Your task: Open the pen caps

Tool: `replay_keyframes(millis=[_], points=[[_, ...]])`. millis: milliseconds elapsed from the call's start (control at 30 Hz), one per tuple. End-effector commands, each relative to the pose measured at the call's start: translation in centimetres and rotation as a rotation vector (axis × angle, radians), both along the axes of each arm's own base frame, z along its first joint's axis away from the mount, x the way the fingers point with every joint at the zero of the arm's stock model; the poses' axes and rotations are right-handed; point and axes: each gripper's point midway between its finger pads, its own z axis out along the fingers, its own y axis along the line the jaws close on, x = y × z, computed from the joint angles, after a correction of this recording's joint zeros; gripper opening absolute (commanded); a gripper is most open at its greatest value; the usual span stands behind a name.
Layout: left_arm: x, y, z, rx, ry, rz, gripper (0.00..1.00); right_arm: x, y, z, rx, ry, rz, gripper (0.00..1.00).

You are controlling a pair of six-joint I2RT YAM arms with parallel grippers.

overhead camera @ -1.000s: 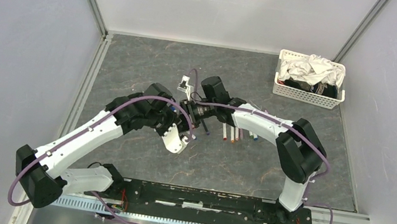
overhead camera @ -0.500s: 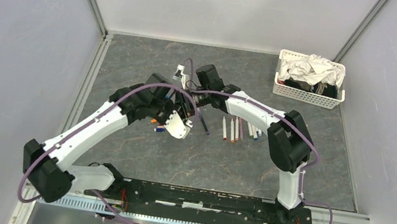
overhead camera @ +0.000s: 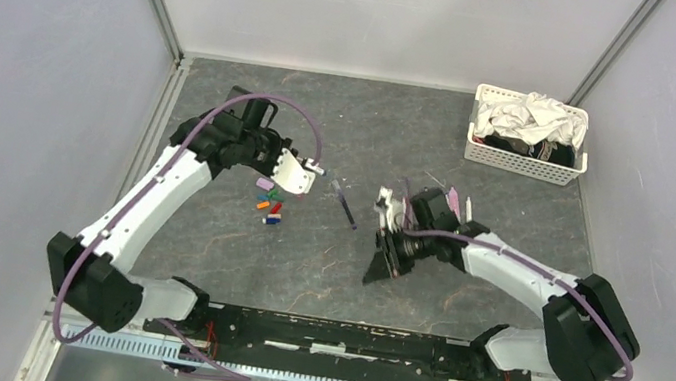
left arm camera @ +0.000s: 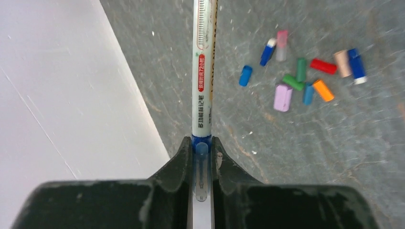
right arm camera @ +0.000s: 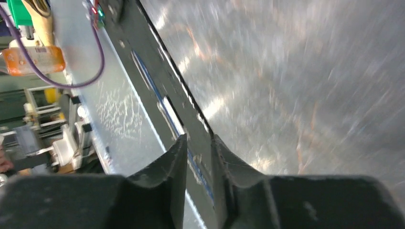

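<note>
Left wrist: left end effector (left arm camera: 202, 147) clamps pen (left arm camera: 203, 71).

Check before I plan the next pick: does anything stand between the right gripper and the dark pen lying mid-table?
Nothing visible does. Only bare table separates the right gripper from the dark pen; the loose pen caps lie farther left.

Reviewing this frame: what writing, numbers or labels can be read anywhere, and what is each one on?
"LONG NIB MA", grey, cut off by the picture's edge: on the white pen held in the left gripper.
Chinese characters with "72" among them: same barrel, too small to transcribe reliably.
Ruler-like scale at the barrel's far end: figures too small.
White label on an orange part, right wrist view: blurred, unreadable.
Top view: nothing legible.
</note>
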Motion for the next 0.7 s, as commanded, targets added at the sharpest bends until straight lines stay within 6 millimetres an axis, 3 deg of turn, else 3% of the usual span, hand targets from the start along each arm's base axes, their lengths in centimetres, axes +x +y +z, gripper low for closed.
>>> replay_keyframes(millis=[0,100,167,233,400,667], points=[[-6.3,-2.2,2.0,-0.143,0.137,-0.067,0.02,7.6,4.1,9.7,0.206,-0.31,0.016,0.37],[-8.4,-3.2,0.8,-0.142,0.197,-0.091,0.02,10.5,6.3,16.0,0.315,-0.389,0.018,0.63],[-9.0,-3.7,0.0,-0.137,0.23,-0.095,0.02,11.4,7.7,17.9,0.371,-0.366,0.022,0.71],[-9.8,-4.3,-0.7,-0.125,0.257,-0.107,0.02,12.2,9.1,19.6,0.411,-0.372,0.034,0.73],[-9.9,-5.7,-0.9,-0.115,0.243,-0.116,0.02,12.9,11.9,18.9,0.374,-0.314,0.096,0.74],[-9.0,-6.0,-0.5,-0.109,0.212,-0.11,0.02,10.9,14.7,15.4,0.33,-0.215,0.192,0.66]])
